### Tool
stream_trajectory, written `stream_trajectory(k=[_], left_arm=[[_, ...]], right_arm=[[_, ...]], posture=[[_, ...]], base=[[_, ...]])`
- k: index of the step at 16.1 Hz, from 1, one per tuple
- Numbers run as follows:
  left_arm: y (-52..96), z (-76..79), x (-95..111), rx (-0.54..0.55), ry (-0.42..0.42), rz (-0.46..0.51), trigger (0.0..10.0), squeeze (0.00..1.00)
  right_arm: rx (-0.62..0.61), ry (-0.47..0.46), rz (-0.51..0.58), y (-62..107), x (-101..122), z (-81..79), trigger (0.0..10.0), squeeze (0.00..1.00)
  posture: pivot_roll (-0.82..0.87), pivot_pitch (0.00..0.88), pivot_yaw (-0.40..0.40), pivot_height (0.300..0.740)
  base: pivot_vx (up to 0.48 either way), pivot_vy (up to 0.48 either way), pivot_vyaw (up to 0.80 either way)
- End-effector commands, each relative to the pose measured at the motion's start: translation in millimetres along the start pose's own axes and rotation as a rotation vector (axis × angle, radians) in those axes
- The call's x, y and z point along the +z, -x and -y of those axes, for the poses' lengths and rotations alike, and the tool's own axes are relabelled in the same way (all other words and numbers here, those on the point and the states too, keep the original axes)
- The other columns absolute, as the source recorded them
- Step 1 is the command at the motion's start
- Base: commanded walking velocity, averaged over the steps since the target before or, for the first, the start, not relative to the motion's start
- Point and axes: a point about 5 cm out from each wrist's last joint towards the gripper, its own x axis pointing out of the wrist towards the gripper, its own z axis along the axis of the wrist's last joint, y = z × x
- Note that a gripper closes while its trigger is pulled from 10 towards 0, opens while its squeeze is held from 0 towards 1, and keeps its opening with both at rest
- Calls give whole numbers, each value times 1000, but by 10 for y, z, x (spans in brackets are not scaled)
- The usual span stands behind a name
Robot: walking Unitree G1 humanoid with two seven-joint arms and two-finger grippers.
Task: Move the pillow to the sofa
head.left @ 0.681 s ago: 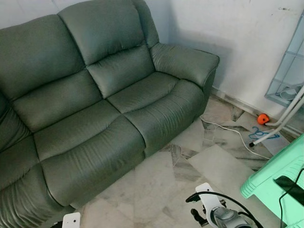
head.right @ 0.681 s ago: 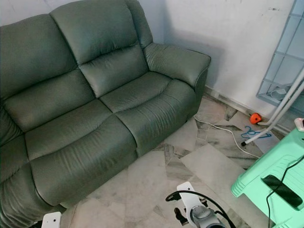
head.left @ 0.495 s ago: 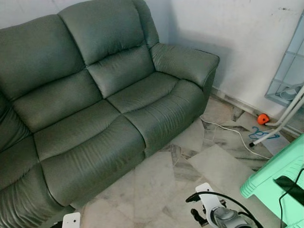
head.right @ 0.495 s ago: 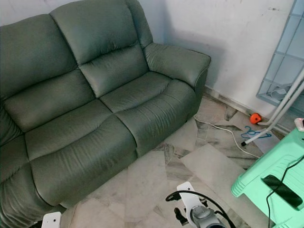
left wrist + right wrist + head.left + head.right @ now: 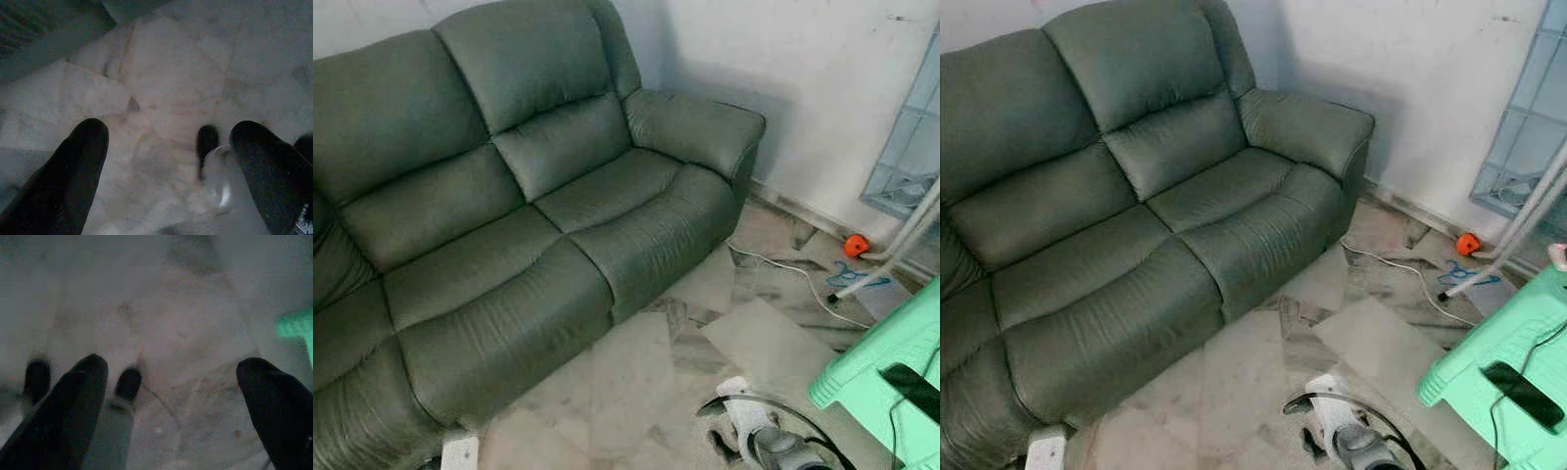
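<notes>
A dark green leather sofa (image 5: 509, 225) stands against the wall, its seats bare. Both arms hang low at the bottom of the eye views, the right arm (image 5: 766, 443) with a black cable looped over it and the left arm (image 5: 460, 453) as a white part by the sofa's front corner. In the left wrist view my left gripper (image 5: 171, 134) is open over the marble floor, with nothing between its fingers (image 5: 83, 161). In the right wrist view my right gripper (image 5: 173, 369) is likewise open and holds nothing.
A mint-green plastic stool (image 5: 881, 357) with a black phone (image 5: 911, 380) on it stands at the right. A white cable (image 5: 793, 276), an orange object (image 5: 855, 245) and white rack legs (image 5: 901, 245) lie near the wall. Cracked marble floor (image 5: 636, 382) lies before the sofa.
The picture has gone slightly blurred and both arms sit about where they were in it. The sofa and the things on the floor have not moved.
</notes>
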Motion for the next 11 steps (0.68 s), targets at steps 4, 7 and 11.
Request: stream_trajectory(k=[4, 7, 11], left_arm=[[-11, 19, 126, -25, 10, 39, 10000, 0], [-20, 23, 379, -23, -14, 129, 10000, 0], [-16, 31, 465, 35, -73, 184, 10000, 0]], right_arm=[[-15, -2, 33, -5, 71, -27, 10000, 0], [21, -59, 32, -3, 48, -39, 10000, 0], [62, 42, 23, -3, 39, -73, 10000, 0]], posture=[[-84, 28, 75, 740], [-92, 34, 72, 740], [-106, 41, 70, 740]], base=[[0, 0, 0], [0, 0, 0], [0, 0, 400]])
